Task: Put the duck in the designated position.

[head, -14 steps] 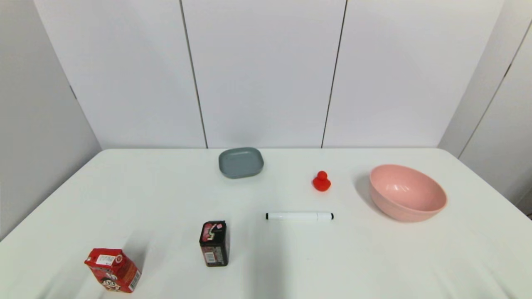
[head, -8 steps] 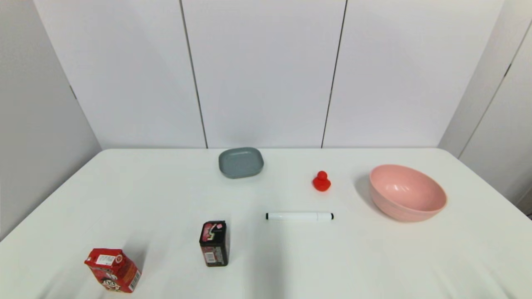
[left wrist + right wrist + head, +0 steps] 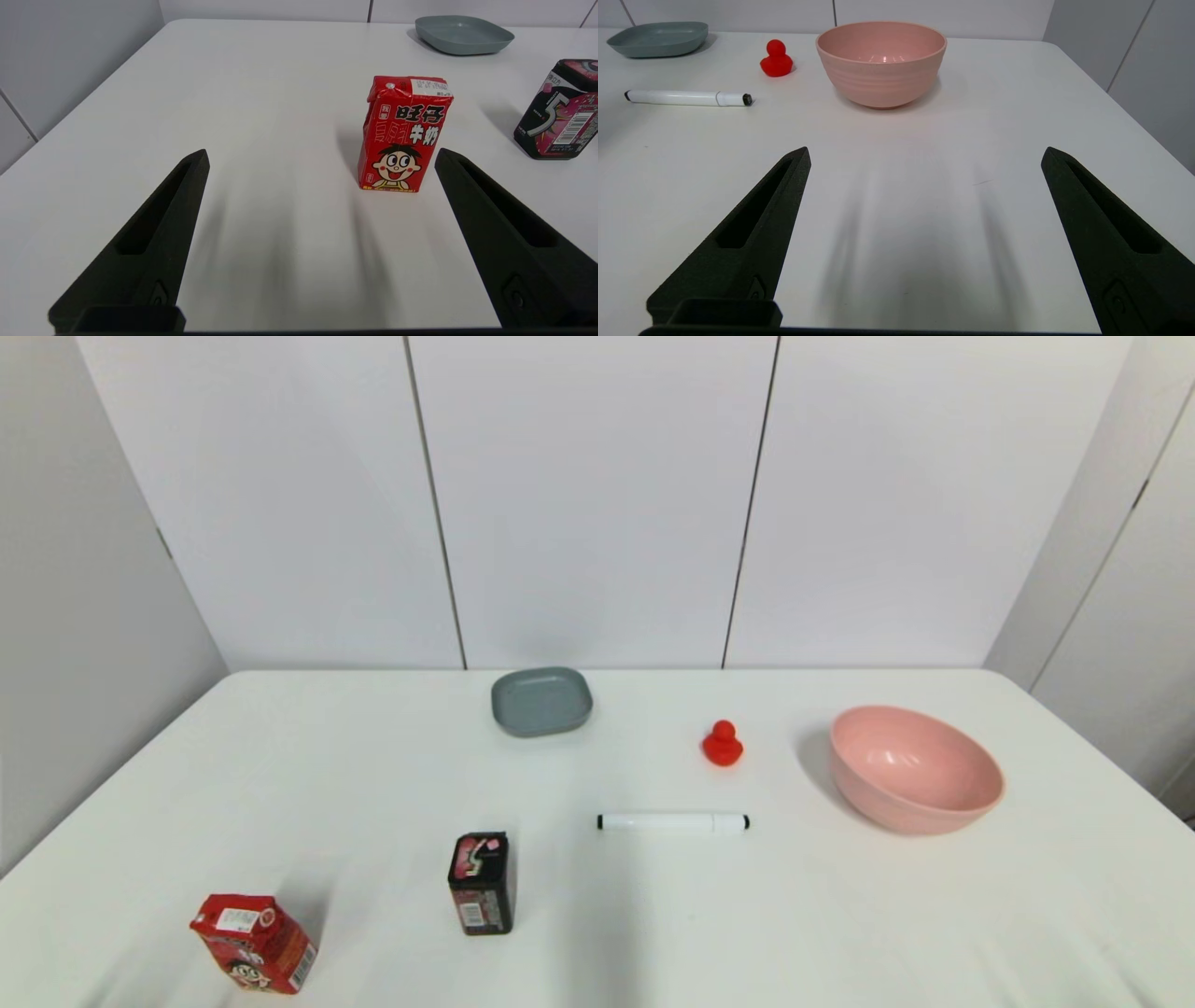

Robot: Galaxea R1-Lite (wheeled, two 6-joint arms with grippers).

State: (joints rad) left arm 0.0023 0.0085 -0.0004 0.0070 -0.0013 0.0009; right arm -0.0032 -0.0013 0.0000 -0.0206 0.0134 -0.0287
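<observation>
White tabletop [image 3: 280,775], head view: tiny glossy red toy duck [image 3: 722,744] stands upright between a grey square plastic dish [image 3: 541,701] and a pink round bowl [image 3: 913,780], beyond a white marker pen [image 3: 672,821]; neither arm shows. Left wrist view: left gripper [image 3: 322,161], fingers spread and empty, faces a red printed carton [image 3: 404,133]. Right wrist view: right gripper [image 3: 924,156], likewise spread and empty, sees the duck [image 3: 776,59] ahead, toward the robot's left, well apart; this arm is judged nearer.

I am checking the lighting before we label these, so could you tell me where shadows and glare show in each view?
Head view: the pink bowl casts a soft shadow to its left; the duck looks glossy. Left wrist view: the red carton throws a faint shadow leftward. Right wrist view: blurred finger shadows streak the table; a highlight sits inside the bowl.
</observation>
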